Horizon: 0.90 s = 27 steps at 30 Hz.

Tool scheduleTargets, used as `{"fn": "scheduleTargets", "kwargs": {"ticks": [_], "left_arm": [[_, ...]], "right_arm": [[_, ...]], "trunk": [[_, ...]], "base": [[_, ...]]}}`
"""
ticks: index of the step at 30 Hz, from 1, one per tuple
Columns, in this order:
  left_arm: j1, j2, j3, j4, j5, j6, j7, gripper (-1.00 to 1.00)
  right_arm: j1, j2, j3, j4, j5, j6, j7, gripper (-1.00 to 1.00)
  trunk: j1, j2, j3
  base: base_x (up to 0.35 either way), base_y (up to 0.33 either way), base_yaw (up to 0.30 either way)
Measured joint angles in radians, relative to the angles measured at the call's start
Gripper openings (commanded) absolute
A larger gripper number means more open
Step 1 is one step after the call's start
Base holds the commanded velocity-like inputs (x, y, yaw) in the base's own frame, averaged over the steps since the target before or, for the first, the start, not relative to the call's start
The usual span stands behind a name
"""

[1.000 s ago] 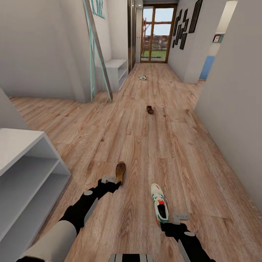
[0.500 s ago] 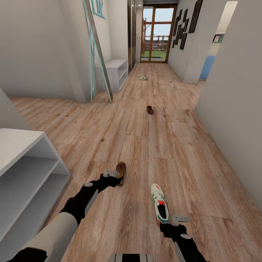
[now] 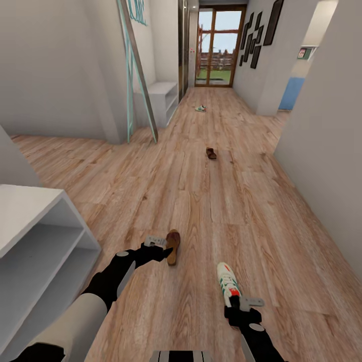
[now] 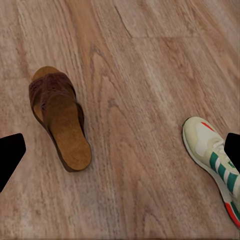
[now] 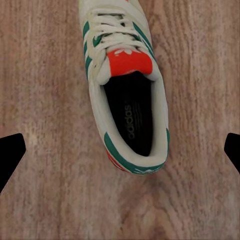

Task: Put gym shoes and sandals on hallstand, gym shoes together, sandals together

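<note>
A cream gym shoe (image 5: pixel 125 85) with green stripes and a red-orange tongue lies on the wood-plank corridor floor (image 3: pixel 211 201), directly under the right gripper (image 5: pixel 120 152), whose fingers are spread wide and hold nothing. A dark brown sandal (image 4: pixel 60 122) lies just beside the left gripper (image 4: pixel 120 150), likewise wide open and empty. Well ahead of both grippers lie a second sandal (image 3: pixel 211 153) and, farther off, a second gym shoe (image 3: pixel 200 108), near the pale grey hallstand (image 3: pixel 163 98).
</note>
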Motion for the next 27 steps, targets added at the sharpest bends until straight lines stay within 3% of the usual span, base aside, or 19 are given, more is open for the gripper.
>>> {"fn": "scheduleTargets", "kwargs": {"ticks": [12, 27], "left_arm": [[0.001, 0.0, 0.003, 0.0, 0.0, 0.003, -0.001, 1.0], [0.001, 0.0, 0.003, -0.001, 0.001, 0.002, -0.002, 1.0]], "right_arm": [[0.0, 0.0, -0.001, -0.001, 0.0, -0.001, -0.001, 1.0], [0.0, 0.0, -0.002, -0.004, 0.0, -0.001, -0.002, 1.0]], "trunk": [[0.0, 0.0, 0.0], [0.0, 0.0, 0.0]], "base": [[0.032, 0.018, 0.0], [0.156, 0.001, 0.0]]}}
